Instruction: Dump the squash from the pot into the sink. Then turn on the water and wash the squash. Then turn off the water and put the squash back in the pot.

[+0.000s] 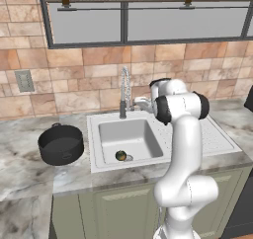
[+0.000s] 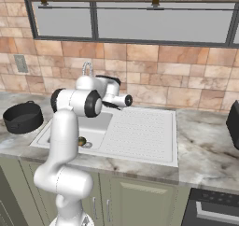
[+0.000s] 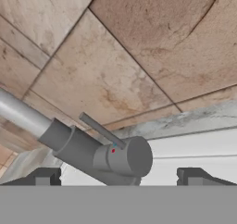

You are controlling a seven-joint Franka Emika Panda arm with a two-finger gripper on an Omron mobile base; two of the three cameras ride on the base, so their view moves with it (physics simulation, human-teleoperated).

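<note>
The small dark green and yellow squash (image 1: 120,156) lies in the light grey sink (image 1: 129,134) beside the drain; from the right it shows at the basin's front (image 2: 82,141). The black pot (image 1: 60,144) stands on the counter left of the sink, also seen from the right (image 2: 22,117). My gripper (image 3: 119,177) is open behind the sink, its fingertips (image 3: 46,176) on either side of the grey valve body (image 3: 122,156) of the faucet. The thin lever handle (image 3: 99,129) sticks up just above it. No water is in view at the chrome gooseneck faucet (image 1: 123,92).
A ribbed drainboard (image 2: 140,129) lies right of the basin. The tiled wall (image 1: 89,80) rises close behind the faucet, with a window above. A dark object (image 2: 233,122) sits at the far right of the marble counter.
</note>
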